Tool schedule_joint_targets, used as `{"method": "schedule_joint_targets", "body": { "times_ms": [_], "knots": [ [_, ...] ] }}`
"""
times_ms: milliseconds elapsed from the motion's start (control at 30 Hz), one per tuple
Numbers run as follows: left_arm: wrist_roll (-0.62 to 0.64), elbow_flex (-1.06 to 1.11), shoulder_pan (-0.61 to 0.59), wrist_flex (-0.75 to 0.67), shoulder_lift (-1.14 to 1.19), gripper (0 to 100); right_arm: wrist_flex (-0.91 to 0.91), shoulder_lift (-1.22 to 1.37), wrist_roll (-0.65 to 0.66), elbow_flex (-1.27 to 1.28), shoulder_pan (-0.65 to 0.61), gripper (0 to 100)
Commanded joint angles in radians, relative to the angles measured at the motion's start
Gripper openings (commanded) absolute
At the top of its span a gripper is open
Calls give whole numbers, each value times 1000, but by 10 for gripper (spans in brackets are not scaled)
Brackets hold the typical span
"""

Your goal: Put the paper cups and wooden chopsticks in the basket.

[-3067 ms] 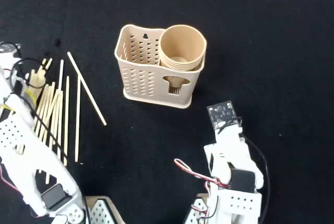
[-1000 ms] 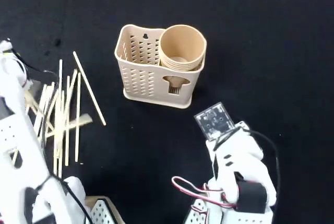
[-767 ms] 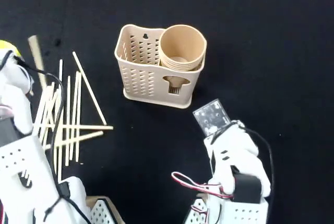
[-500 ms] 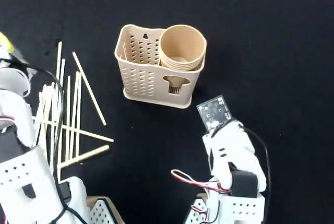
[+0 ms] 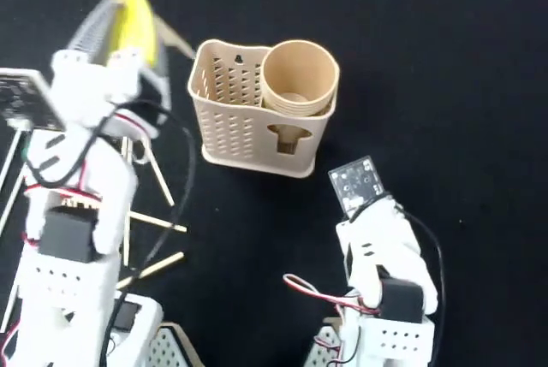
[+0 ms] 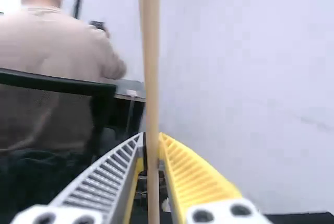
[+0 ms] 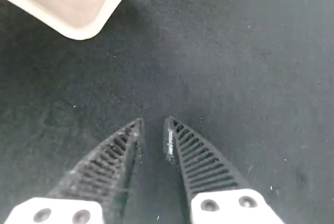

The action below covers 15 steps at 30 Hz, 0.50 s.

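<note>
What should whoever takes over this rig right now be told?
Left gripper: shut on the held chopstick, raised off the table beside the basket's far left corner.
Right gripper: narrowly open, empty, low over the table near the basket's near right corner.
Done: the stacked paper cups stand in the basket's right compartment.
Left: drop the held chopstick into the basket, then collect the loose chopsticks lying on the table left of the basket, partly hidden by the left arm.

Office, desk chair (image 6: 52,85), plain white wall (image 6: 250,78)
</note>
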Motion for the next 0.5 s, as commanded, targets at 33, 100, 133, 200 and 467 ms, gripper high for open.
{"method": "schedule_joint_targets", "body": {
  "times_ms": [33,100,133,200,467],
  "knots": [
    [9,-45,88,-18,52,29,-11,-73,0,13,15,81],
    [9,-67,99,-18,117,29,-11,-73,0,12,15,81],
    [9,-76,99,-18,155,29,-11,-73,0,12,15,81],
    [9,-87,99,-18,235,29,-11,-73,0,12,15,81],
    [9,-51,99,-17,368,29,-11,-73,0,12,15,81]
  ]
}}
